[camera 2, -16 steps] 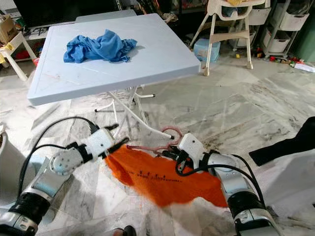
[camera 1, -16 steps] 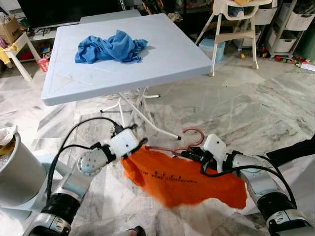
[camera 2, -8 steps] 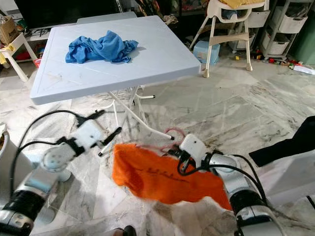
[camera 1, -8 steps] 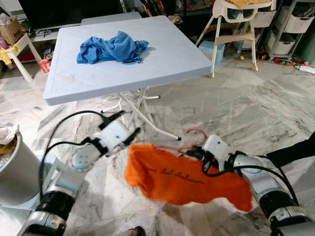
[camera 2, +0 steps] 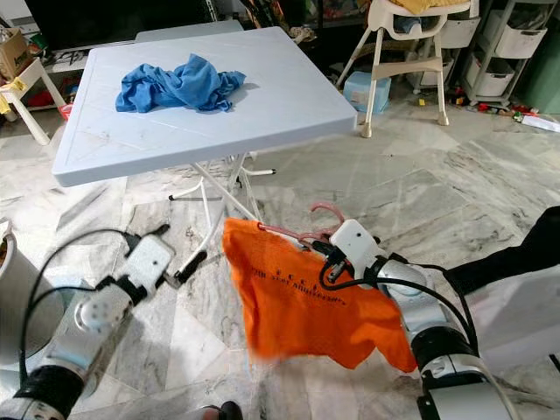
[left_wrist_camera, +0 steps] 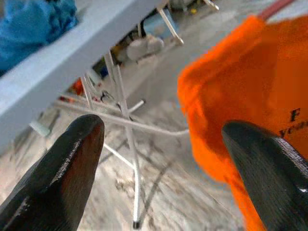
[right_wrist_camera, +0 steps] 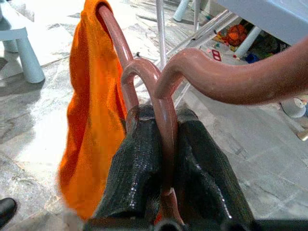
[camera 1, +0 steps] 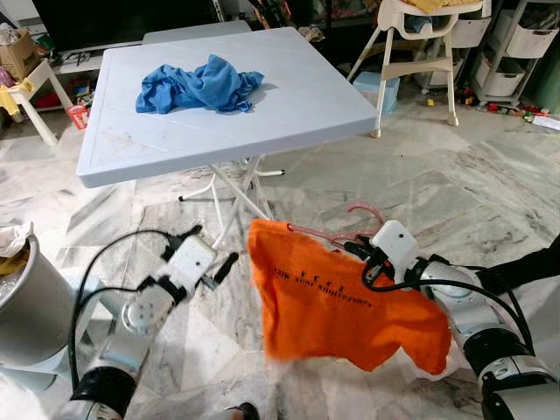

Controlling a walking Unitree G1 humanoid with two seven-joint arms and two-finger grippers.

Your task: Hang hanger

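right wrist view has the right end effector [right_wrist_camera: 163, 159] clamped on the neck of the pink hanger [right_wrist_camera: 144, 96], with the orange shirt [camera 1: 341, 302] draped on it and held up off the floor. the left end effector [left_wrist_camera: 163, 163] hangs beside the shirt, fingers apart, holding nothing. so the loading looks done; hanging is left, and no rail can be made out. ahead stands the folding table [camera 1: 289, 105], a blue cloth [camera 1: 199, 85] near its far edge, its legs [camera 1: 245, 188] close in front.
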